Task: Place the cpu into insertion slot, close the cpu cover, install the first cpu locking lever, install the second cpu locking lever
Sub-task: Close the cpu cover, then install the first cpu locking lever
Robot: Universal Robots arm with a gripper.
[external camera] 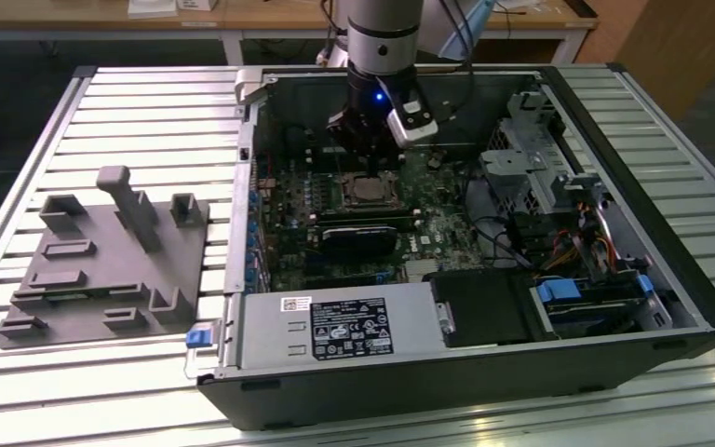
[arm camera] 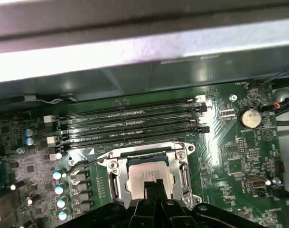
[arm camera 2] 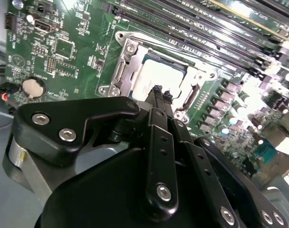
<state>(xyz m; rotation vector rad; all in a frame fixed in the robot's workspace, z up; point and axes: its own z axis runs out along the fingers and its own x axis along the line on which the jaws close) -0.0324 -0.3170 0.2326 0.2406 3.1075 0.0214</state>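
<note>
Here the cpu [arm camera: 138, 179] sits in the insertion slot [arm camera: 149, 161], framed by the lowered cpu cover [arm camera: 185, 172], right beneath the pincer [arm camera: 153, 185], whose tips are pressed together on nothing.

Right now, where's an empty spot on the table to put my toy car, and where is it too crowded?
Bare slats lie on the table at the exterior view's left, around the grey fixture block, up to the computer case. Inside the case it is crowded: the gripper hangs over the cpu among board parts.
</note>
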